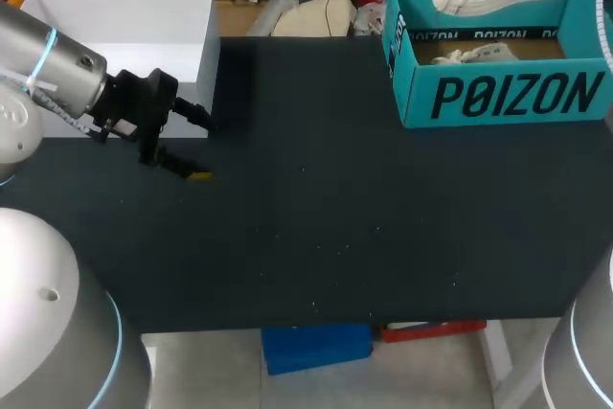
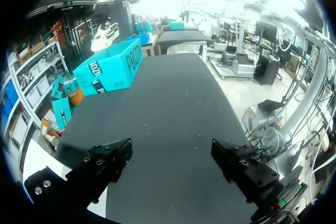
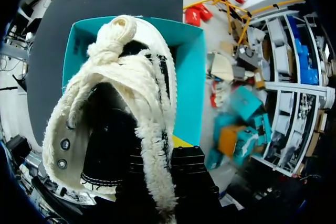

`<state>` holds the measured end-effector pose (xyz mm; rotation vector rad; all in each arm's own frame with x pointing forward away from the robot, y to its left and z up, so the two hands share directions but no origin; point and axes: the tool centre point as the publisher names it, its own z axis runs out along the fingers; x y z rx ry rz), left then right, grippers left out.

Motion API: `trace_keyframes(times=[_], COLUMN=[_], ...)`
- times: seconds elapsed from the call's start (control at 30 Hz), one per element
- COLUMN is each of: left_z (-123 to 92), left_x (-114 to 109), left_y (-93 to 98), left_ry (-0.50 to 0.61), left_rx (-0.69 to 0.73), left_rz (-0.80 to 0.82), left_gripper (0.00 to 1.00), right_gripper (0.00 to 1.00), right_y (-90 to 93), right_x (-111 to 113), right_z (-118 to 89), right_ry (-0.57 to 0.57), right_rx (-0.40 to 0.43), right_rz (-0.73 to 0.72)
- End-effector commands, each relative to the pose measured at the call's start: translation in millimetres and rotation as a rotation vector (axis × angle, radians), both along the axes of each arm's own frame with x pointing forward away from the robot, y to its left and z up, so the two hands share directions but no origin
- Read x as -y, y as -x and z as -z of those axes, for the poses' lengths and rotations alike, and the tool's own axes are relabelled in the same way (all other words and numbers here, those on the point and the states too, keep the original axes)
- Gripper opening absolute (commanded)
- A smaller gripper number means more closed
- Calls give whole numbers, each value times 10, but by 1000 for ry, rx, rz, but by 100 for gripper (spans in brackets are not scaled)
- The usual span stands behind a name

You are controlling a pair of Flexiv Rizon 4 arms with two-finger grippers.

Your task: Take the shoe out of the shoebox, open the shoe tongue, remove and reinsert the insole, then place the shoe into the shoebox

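White, fleece-trimmed shoe [image 3: 121, 103] hangs just above the open teal shoebox [image 1: 498, 93], pinched at its collar by the right gripper [image 3: 160, 156], both fingers closed on the rim. Its long axis runs along the shoebox's length, toe aimed away from the right gripper, toward the left arm's side, and dipped a little lower than the heel. Well apart from the shoebox, over the black table [image 1: 335, 227], the left gripper [image 1: 201, 147] hovers with its fingers spread wide.

Bold lettering [image 1: 517, 96], perhaps branding, on shoebox [image 1: 406, 69]
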<state>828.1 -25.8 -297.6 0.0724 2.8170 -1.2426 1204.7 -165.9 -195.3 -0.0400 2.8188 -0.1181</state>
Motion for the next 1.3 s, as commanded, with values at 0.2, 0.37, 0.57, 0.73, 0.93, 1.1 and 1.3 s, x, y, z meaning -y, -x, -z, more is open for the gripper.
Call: trace_keyframes(times=[0.2,0.37,0.57,0.73,0.93,1.1,1.3], left_z=[6,6,6,6,6,6,6], left_x=[0,0,0,0,0,0,0], left_y=[10,10,10,10,10,10,10], left_ry=[0,0,0,0,0,0,0], left_rx=[4,4,4,4,4,4,4], left_rz=[-3,-3,-3,-3,-3,-3,-3], left_gripper=[100,100,100,100,100,100,100], right_gripper=[0,0,0,0,0,0,0], right_y=[-403,-403,-403,-329,-340,-404,-473], right_x=[64,64,64,16,-30,-55,-66], right_z=[295,295,295,371,547,733,1030], right_ry=[-37,-37,-37,-46,-26,-33,-62], right_rx=[-30,-30,-30,-27,-45,-52,-70], right_rz=[25,25,25,47,47,53,61])
